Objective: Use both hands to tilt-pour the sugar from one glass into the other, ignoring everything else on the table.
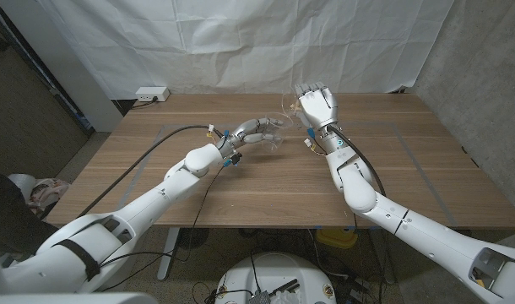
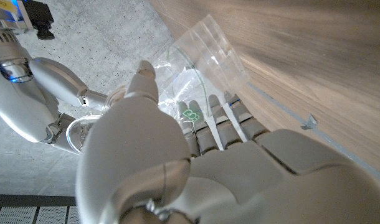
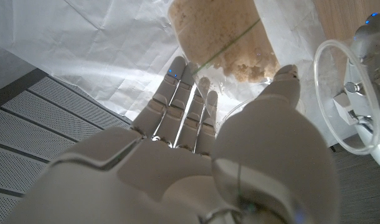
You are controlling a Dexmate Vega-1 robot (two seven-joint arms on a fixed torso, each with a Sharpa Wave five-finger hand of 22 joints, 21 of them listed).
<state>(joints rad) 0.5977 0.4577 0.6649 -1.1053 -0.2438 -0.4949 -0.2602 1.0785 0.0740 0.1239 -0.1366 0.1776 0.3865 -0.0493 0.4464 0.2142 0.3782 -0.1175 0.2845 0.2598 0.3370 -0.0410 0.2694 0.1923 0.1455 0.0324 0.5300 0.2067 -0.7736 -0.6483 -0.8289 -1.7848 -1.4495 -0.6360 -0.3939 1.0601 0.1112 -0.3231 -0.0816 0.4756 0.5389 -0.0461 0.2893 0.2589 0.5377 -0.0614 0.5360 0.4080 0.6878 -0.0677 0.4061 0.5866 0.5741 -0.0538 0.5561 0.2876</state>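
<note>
Wooden table [image 1: 266,181], w/ white sheet backdrop [image 1: 241,42] hung behind it and a white power strip [image 1: 152,94] off the far-left corner.

Both arms reach in toward table centre-back. Right hand [image 1: 317,105] is raised above the table, back of hand to the head cam, fingers [image 3: 177,102] partly open at the sugar glass [image 3: 224,40]; thumb on the opposite side. That glass is tipped over, brown sugar packed inside (right wrist view shows it best), mouth pointing down toward the 2nd glass.

Left hand [image 1: 256,132] sits lower, just left of the right hand, fingers [image 2: 224,121] and thumb closed round the empty glass [image 2: 199,59]. It's clear, held near the table surface, open rim [image 3: 347,96] facing up under the tilted one. The two glasses are v. close, rims nearly meeting at approx. the middle between the hands; can't tell if touching.
</note>
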